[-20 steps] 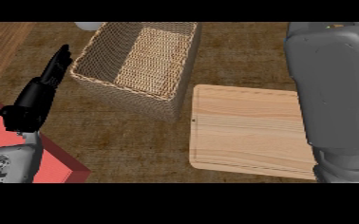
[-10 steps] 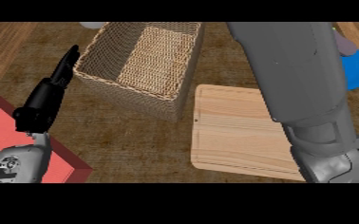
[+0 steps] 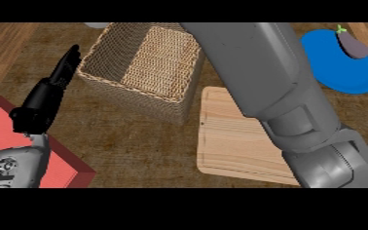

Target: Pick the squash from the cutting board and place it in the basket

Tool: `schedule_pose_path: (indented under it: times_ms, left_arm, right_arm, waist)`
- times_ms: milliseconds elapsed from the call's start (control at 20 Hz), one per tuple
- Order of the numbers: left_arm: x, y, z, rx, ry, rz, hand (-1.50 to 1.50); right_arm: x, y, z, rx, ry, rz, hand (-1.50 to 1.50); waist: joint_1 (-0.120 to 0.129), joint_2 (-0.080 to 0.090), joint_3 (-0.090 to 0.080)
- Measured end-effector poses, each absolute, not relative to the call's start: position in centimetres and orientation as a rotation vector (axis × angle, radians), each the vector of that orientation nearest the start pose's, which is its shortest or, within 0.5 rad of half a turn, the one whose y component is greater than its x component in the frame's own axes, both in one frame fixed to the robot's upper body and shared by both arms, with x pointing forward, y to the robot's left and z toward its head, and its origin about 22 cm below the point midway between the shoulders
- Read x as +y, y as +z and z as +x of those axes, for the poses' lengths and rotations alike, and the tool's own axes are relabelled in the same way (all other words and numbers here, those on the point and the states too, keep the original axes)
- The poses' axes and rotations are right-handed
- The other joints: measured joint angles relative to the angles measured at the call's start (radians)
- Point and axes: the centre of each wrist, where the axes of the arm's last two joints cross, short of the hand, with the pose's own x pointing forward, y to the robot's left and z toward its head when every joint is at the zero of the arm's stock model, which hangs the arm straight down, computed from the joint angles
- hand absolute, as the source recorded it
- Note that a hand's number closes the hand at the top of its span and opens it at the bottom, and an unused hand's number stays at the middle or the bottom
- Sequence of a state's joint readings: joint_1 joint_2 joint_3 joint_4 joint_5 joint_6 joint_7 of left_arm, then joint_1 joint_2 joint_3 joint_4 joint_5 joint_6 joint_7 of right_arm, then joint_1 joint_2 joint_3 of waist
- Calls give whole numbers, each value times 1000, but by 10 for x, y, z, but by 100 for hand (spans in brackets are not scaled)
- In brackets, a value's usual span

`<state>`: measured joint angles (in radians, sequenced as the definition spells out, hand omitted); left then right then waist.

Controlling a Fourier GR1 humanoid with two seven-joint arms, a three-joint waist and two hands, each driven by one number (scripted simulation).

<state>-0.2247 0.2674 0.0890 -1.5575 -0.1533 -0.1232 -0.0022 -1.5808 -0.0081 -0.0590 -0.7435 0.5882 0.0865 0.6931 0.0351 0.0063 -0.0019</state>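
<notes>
Left hand point(image 3: 50, 95) open, fingers straight, just left of basket point(image 3: 144, 63). Right hand hidden, can't tell state; forearm point(image 3: 266, 78) over cutting board point(image 3: 230, 146). Eggplant point(image 3: 354, 44) on blue plate point(image 3: 334, 68), far right.

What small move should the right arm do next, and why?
Probably shift the right forearm left and pull it back a little, so its hand comes over the basket's opening. The forearm crosses the basket's right corner and its hand is out of view past the top; no squash shows on the cutting board's bare part.
</notes>
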Motion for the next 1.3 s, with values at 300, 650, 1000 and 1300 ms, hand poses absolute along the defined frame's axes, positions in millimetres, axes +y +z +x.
schedule_pose_path:
  times_ms: [300, 650, 1000, 1300]
  left_arm:
    - [286, 81, 295, -1737, -403, 276, 0]
    - [289, 76, 288, -1731, -393, 274, 0]
    - [289, 73, 288, -1738, -393, 273, 0]
    - [292, 70, 291, -1732, -397, 279, 0]
  right_arm:
    - [17, 334, 411, -1407, 897, -705, 150]
    - [18, 328, 419, -1289, 1065, -848, -150]
    - [20, 314, 424, -1265, 1095, -723, -150]
    - [17, 324, 424, -1381, 945, -620, -150]
  waist:
    - [-4, 0, 0]
    - [-6, 0, 0]
    - [-5, 1, 0]
    - [-6, 2, 1]
